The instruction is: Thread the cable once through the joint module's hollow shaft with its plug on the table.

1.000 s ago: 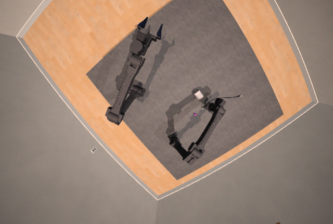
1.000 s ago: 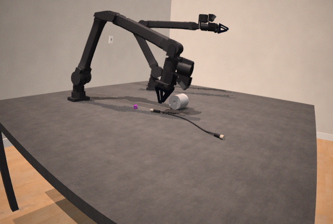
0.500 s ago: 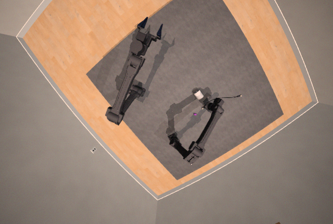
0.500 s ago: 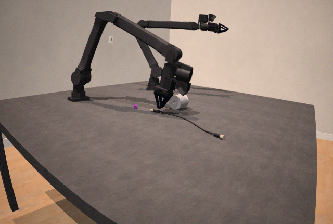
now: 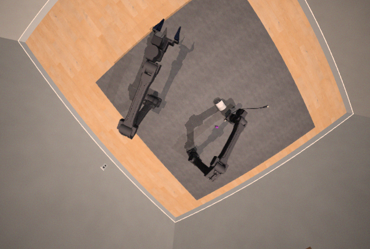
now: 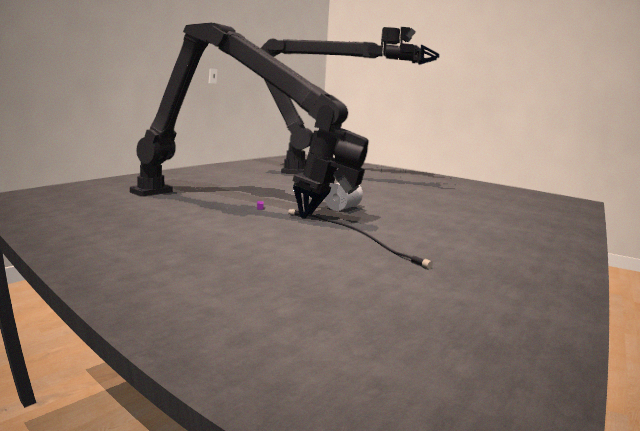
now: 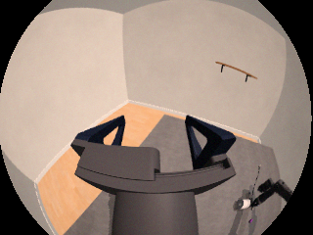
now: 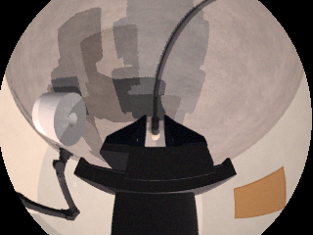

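The white joint module (image 5: pixel 221 105) (image 6: pixel 345 196) (image 7: pixel 245 204) (image 8: pixel 46 115) lies on its side, its shaft hole showing in the right wrist view. The dark cable (image 5: pixel 254 108) (image 6: pixel 372 236) (image 8: pixel 168 44) lies on the table outside the module. Its narrower-looking plug (image 5: pixel 225 120) (image 6: pixel 292 211) (image 8: pixel 156 136) is at my right gripper; its thicker end (image 5: pixel 267 106) (image 6: pixel 426 263) lies farther off. My right gripper (image 6: pixel 305 215) (image 8: pixel 155 118) is low at the table, partly open, with fingers either side of the cable's plug end, not closed on it. My left gripper (image 5: pixel 171 23) (image 6: pixel 436 55) (image 7: pixel 155 118) is wide open, empty and high up.
A small purple block (image 5: pixel 217 126) (image 6: pixel 260 205) (image 7: pixel 250 220) lies on the table near the plug, on the side toward the right arm's base. The module stands close beside the right gripper. The left arm reaches out near a table edge, far from the module.
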Motion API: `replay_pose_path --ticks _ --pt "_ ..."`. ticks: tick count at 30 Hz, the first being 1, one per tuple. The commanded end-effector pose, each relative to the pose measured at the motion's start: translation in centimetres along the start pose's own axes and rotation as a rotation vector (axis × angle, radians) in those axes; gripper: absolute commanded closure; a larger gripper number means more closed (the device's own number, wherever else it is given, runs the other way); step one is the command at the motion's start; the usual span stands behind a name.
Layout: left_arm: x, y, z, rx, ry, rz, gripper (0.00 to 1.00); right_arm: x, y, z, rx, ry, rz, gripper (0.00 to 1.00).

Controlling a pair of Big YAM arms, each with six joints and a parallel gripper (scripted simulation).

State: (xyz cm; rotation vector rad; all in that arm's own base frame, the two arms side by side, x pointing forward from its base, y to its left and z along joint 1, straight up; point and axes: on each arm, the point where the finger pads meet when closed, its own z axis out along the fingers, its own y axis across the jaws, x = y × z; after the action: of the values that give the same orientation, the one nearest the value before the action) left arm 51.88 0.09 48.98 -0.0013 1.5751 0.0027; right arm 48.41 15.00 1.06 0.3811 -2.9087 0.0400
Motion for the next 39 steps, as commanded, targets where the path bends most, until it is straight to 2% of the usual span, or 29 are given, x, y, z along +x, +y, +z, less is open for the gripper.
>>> replay_pose_path --ticks 1,3,4,5,6,20,21,30,39 --pt "-1.2 0.1 0.3 -0.004 -0.026 -0.002 0.04 -2.0 -0.7 -3.4 -0.004 -0.083 0.023 0.73" --pt "-1.2 0.1 0.3 -0.004 -0.026 -0.002 0.04 -2.0 -0.7 -3.4 -0.004 -0.083 0.023 0.73" --pt "-1.2 0.1 0.3 -0.004 -0.026 -0.002 0.04 -1.4 -0.3 -2.3 -0.001 -0.058 0.011 0.73" --pt "-1.2 0.1 0.3 -0.004 -0.026 -0.002 0.04 -1.9 -0.7 -3.1 -0.003 -0.079 0.026 0.73" --pt "-1.2 0.1 0.3 -0.004 -0.026 -0.002 0.04 -2.0 -0.7 -3.2 -0.003 -0.08 0.025 1.0" --pt "-1.2 0.1 0.3 -0.004 -0.026 -0.002 0.04 -2.0 -0.7 -3.2 -0.003 -0.08 0.025 1.0" --pt "-1.2 0.1 0.3 -0.004 -0.026 -0.002 0.04 -1.3 -0.3 -3.1 -0.001 -0.057 0.011 1.0" --pt "-1.2 0.1 0.3 -0.004 -0.026 -0.002 0.04 -1.2 -0.8 -5.2 -0.004 -0.071 0.013 1.0" --pt "-1.2 0.1 0.3 -0.004 -0.026 -0.002 0.04 -0.9 -0.8 -6.4 -0.005 -0.071 0.002 1.0"
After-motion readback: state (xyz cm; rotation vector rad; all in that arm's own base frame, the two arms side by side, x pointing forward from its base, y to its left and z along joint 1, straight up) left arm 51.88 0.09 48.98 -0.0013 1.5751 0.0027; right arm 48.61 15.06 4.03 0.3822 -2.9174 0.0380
